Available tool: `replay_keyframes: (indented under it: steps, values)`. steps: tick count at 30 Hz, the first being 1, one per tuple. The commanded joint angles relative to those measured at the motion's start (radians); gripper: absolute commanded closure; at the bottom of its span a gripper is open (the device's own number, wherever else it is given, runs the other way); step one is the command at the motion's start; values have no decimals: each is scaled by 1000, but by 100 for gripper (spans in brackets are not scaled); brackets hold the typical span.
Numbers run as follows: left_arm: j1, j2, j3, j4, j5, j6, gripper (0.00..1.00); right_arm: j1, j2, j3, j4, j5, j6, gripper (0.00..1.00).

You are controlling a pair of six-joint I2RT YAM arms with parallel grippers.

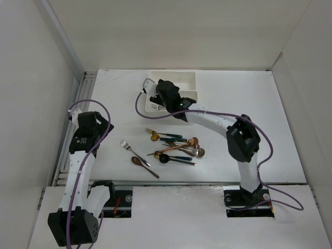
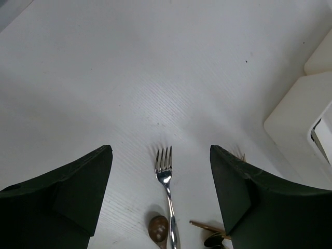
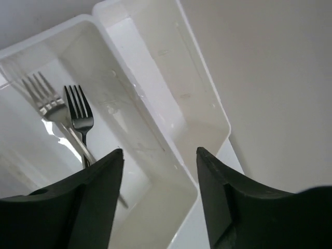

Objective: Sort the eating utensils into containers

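Progress: early, two forks (image 3: 78,111) lie in the tray (image 3: 119,88) under the right tool (image 3: 160,153) | second tray (image 3: 181,93) beside it: nothing seen in it | right tool: jaws apart, gripping nothing | left tool (image 2: 161,148): wide, empty, silver fork (image 2: 165,174) below it | remaining: about ten utensils (image 1: 176,148) on the bench (image 1: 233,104), exact count unclear

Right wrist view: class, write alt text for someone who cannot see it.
A silver fork and a second fork lie side by side in a white tray; a matching tray sits alongside. The right tool, open, frames the bottom edge.
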Motion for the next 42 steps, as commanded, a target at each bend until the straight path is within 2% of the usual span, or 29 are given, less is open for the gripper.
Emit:
replay_keyframes:
  steps: [1,2,3,4,5,6,7,8,11,12,16,22,29,35,42]
  values:
    - [8,-38,24,34,3,11,27,28,-211,-49,9,-49,142,33]
    - [8,-48,24,34,3,11,27,51,-238,-74,-35,-86,173,30]
    - [8,-48,24,34,3,11,27,66,-259,-74,-148,-132,208,30]
    - [8,-57,15,34,3,11,27,80,-282,-65,-205,-187,307,25]
    - [8,-66,15,43,-8,11,27,96,-282,-56,-251,-288,375,14]
    - [8,-66,15,43,-8,2,27,129,-282,-43,-285,-333,445,12]
    - [8,-66,15,52,-22,2,27,143,-255,-43,-324,-374,580,4]
    - [8,-78,24,52,-34,2,27,157,-238,-43,-324,-404,652,3]
    - [8,-91,42,52,-45,-7,27,200,-143,-20,-324,-503,838,18]
    - [8,-100,42,52,-45,-7,27,218,-120,-20,-324,-528,874,30]
    - [8,-137,53,23,-80,2,27,260,-28,13,-266,-505,983,48]
    - [8,-193,62,-39,-138,0,24,290,73,36,-218,-505,1035,55]
    - [8,-212,85,-49,-139,0,24,350,170,81,-238,-419,1044,55]
    - [8,-212,85,-49,-128,0,24,350,305,222,-402,-290,1078,59]
    - [8,-212,85,-58,-117,-9,24,369,327,233,-468,-178,1109,61]
